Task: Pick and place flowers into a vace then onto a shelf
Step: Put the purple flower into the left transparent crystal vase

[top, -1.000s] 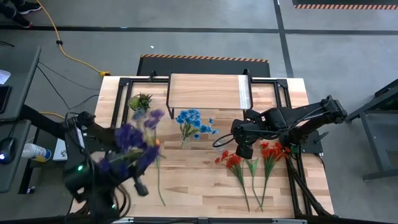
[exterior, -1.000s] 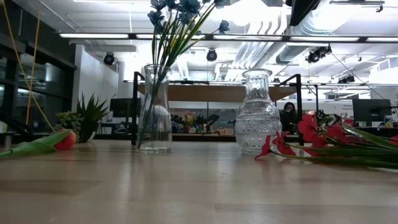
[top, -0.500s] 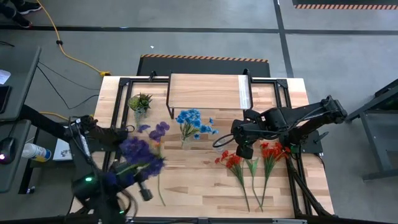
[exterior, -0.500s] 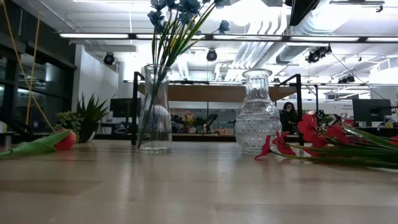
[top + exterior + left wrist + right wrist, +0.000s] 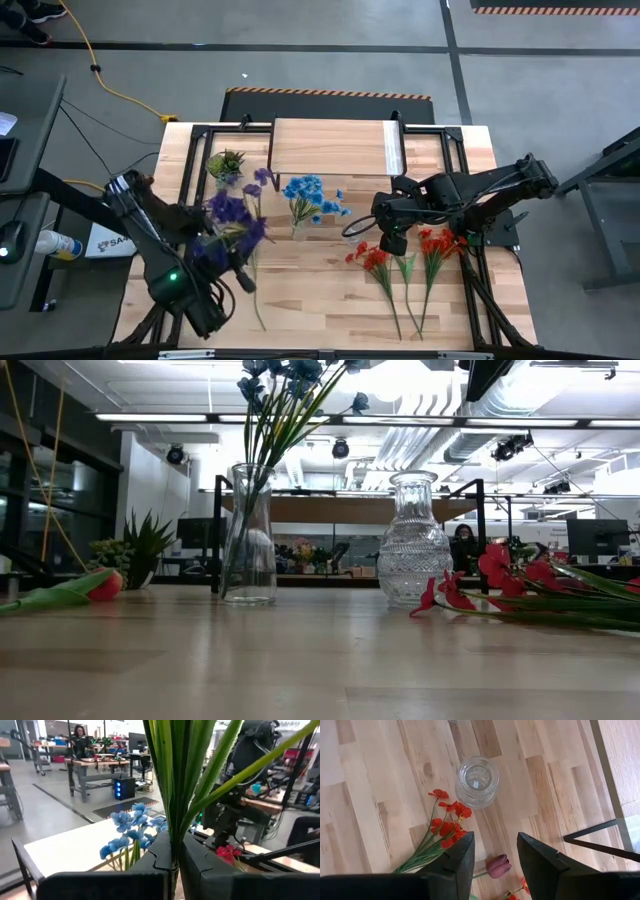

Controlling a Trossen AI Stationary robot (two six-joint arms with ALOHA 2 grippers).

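My left gripper (image 5: 172, 865) is shut on a bunch of purple flowers (image 5: 230, 215) over the table's left part. Blue flowers (image 5: 312, 196) stand in a clear vase (image 5: 248, 535) at mid-table. Right of it stands a patterned glass vase (image 5: 477, 780) with nothing in it, and my right gripper (image 5: 492, 857) hangs open above and beside it, touching nothing. Red flowers (image 5: 378, 262) lie flat on the table near that vase. The shelf (image 5: 335, 146) stands at the far edge. My left gripper pinches the bunch's green stems (image 5: 172, 837), several together, between its two fingers. The fingers lie level, come from the table's left and cross the stems. The stems rise upright above the fingers with the blooms on top; the gripper hides their lower ends.
A small green plant (image 5: 226, 162) stands at the far left. A tulip-like flower (image 5: 70, 592) lies on the table's left part, with a dark maroon bloom (image 5: 498, 865) below my right gripper. More red flowers (image 5: 436, 246) lie at the right.
My left gripper has sunk with the purple flowers and drifted toward the table's right, and its wrist has rolled. The bunch has swung about with it and now stands nearer the blue flowers.
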